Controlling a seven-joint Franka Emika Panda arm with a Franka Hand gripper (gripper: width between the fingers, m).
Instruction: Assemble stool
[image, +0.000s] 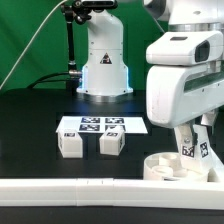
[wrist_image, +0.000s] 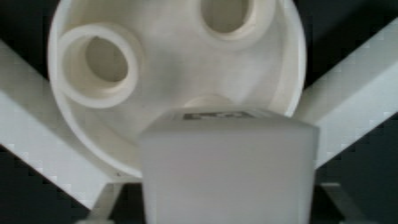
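At the exterior view's right, on the round seat disc (image: 165, 168), a blocky white leg (image: 190, 149) is being pinched by the gripper (image: 191, 142), whose jaws are being pressed against its sides. In the wrist view the same leg (wrist_image: 228, 165) is being seen end-on between the jaws, filling the foreground. The seat disc (wrist_image: 169, 90) is lying beyond it, with two round sockets (wrist_image: 98, 65) being presented open nearby. A second leg (image: 72, 143) and a third leg (image: 110, 143) are being left standing well apart from the gripper, just in front of the marker board (image: 100, 124). The seat is lying near the long white rail (image: 60, 188); whether they are touching cannot be told.

The step in hand is being judged as screwing this leg into its socket. It is best done with the leg's end kept in its socket as the leg is turned and with the leg brought upright, since it seems to be standing slightly tilted. The grip is best kept firm, the turning slow, and the seat watched for sliding under the push.
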